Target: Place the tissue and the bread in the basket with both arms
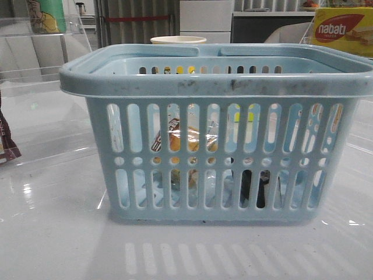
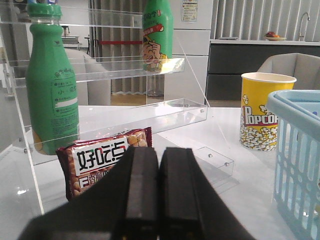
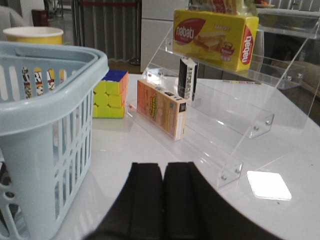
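Bread (image 1: 185,142), tissue (image 1: 253,185) inside basket (image 1: 215,81), away from fingers

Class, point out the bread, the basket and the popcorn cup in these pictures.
bread (image 1: 185,140), front view, wrapped loaf seen through the slots.
basket (image 1: 221,86), front view, scuffed front rim.
popcorn cup (image 2: 260,120), left wrist view, yellow printed side.

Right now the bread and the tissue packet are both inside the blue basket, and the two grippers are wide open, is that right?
Nearly. The bread and the tissue do show through the slots of the basket in the front view. But the grippers are shut, not open: the left gripper in the left wrist view and the right gripper in the right wrist view each have their fingers pressed together, holding nothing.
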{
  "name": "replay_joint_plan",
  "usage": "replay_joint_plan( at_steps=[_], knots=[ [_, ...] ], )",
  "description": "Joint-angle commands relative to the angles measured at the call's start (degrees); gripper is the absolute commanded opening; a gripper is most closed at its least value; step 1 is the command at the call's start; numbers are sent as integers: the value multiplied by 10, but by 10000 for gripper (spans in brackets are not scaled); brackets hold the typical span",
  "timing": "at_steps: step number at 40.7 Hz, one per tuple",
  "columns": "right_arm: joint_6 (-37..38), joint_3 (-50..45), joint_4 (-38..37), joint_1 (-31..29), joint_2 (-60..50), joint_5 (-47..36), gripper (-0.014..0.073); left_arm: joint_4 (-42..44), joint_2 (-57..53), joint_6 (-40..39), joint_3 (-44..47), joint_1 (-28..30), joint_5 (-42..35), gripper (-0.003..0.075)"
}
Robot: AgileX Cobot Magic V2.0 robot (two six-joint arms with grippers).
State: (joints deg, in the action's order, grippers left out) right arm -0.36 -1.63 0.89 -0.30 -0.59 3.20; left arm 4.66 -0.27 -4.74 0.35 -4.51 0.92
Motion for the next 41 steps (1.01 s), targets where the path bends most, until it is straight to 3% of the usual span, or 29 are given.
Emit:
replay_joint_plan(
  at_steps=[1,11,19,41],
  knots=[
    [43,3,-44,-5,-11,-83,28,-6,-10,-1,4,-4,-49,93],
    [40,3,-39,-5,-11,-87,28,-6,-10,-1,4,-4,-49,93],
    [-11,3,3,-5,-11,-87,28,-6,-10,-1,4,-4,-49,93],
    [-10,3,7,-5,-11,-87,28,-6,-10,-1,4,-4,-49,93]
  ],
)
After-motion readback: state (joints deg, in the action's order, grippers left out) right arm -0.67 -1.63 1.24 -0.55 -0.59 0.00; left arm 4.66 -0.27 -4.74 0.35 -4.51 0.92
